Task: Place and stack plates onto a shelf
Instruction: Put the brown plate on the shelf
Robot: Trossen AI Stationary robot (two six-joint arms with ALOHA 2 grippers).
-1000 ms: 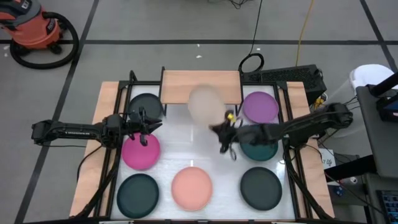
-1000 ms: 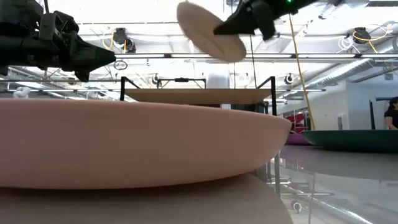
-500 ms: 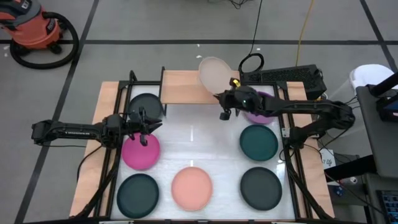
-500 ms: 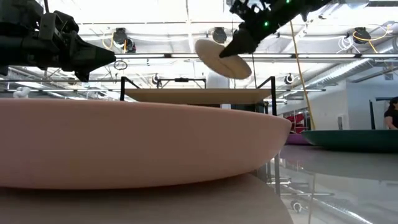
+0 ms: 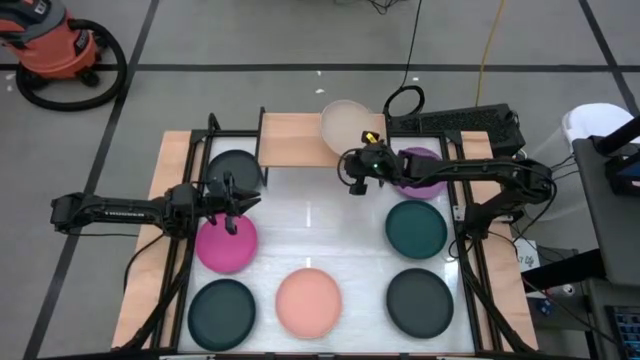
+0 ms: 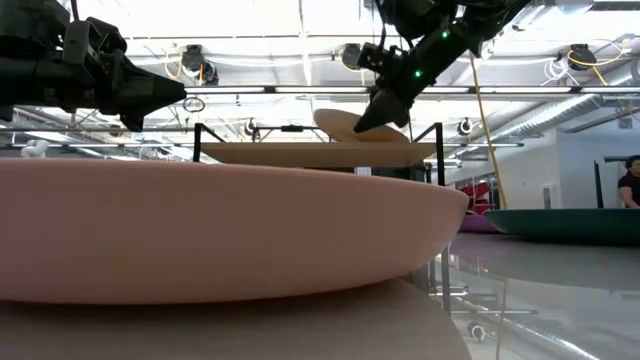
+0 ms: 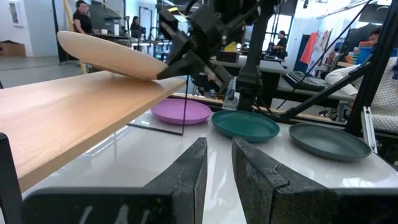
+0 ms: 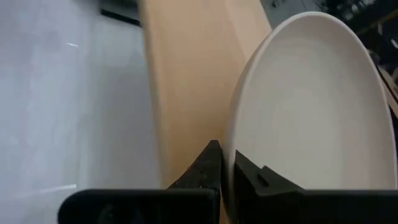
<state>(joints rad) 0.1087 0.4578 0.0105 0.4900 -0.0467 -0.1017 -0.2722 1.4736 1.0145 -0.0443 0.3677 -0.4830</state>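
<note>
My right gripper (image 5: 349, 157) is shut on a beige plate (image 5: 346, 121) over the right end of the light-wood shelf (image 5: 296, 139) at the table's far edge. In the low view the beige plate (image 6: 350, 125) sits tilted just over the shelf board (image 6: 300, 153). My left gripper (image 5: 232, 207) hovers part open above the magenta plate (image 5: 226, 245) on the table's left. Flat on the white tabletop lie a black plate (image 5: 233, 166), a dark plate (image 5: 221, 312), a salmon plate (image 5: 309, 302), a charcoal plate (image 5: 419, 302), a teal plate (image 5: 416, 228) and a purple plate (image 5: 422, 172). My right gripper pinches the beige plate's rim (image 8: 231, 134) on its near side, one finger (image 8: 252, 177) on the hollow face and the other (image 8: 208, 163) on the underside. It comes slanting from the table's near right. The plate is tilted, its far rim (image 7: 68, 37) raised; whether its low side touches the shelf I cannot tell.
The shelf's left half (image 7: 56, 124) is bare wood. Wooden side boards (image 5: 150, 250) flank the white tabletop. An orange shop vacuum (image 5: 60, 50) and cables lie on the floor beyond. People stand far off in the room (image 7: 81, 12).
My right gripper has carried the beige plate from high above the table's middle toward the far edge and down to the shelf's right end. The plate has tipped from steep to nearly flat.
</note>
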